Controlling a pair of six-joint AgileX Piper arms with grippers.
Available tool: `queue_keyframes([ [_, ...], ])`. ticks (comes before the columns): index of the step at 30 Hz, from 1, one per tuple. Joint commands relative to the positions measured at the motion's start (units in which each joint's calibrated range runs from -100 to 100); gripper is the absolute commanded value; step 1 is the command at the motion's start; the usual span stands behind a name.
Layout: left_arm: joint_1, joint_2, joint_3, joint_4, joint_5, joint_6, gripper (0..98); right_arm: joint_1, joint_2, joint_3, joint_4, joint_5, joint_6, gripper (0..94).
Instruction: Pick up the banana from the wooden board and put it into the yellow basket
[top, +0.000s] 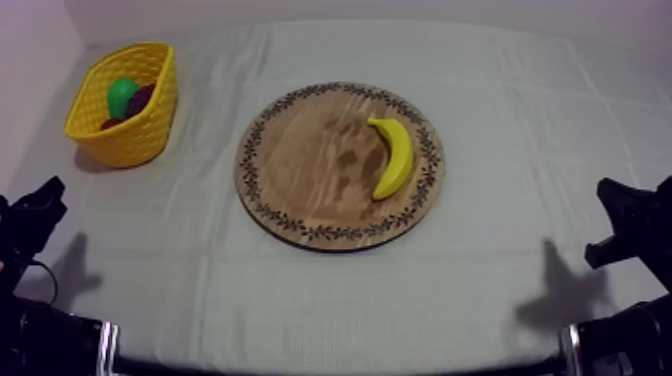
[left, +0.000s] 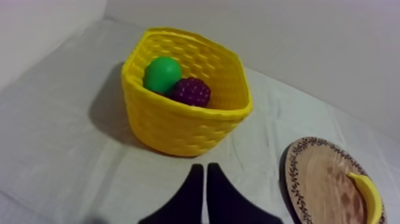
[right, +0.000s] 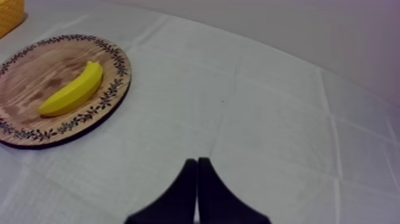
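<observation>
This looks to me like a robot laboratory, not a home. The table (top: 520, 250) is covered with a plain grey-white cloth (top: 520, 120) and stands against bare pale walls (top: 35, 50). The things on it are staged props: a toy banana (top: 393, 157) on a round wooden board (top: 300, 170), and a yellow basket (top: 140, 135) holding a toy pear (left: 162, 74) and toy grapes (left: 191, 91). My left arm (top: 30, 225) and my right arm (top: 630, 220) stand at the table's two sides.

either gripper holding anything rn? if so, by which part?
Nothing is held. The left gripper and the right gripper are both shut on nothing, fingers together. The banana lies on the wooden board.
</observation>
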Motion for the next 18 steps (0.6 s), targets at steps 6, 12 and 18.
queue_keyframes([
  [6,0.0,0.0,0.0,-0.02,-0.1,1.3,0.1,0.0,0.0,0.0,0.0,0.0,-0.1,0.3],
  [12,-0.1,0.0,0.0,-0.02,-0.1,0.7,0.1,0.0,0.0,0.0,0.0,0.0,-0.1,0.3],
  [18,0.8,0.1,0.0,-0.17,-0.1,0.7,0.0,0.0,0.0,0.0,0.0,0.0,-0.1,0.3],
])
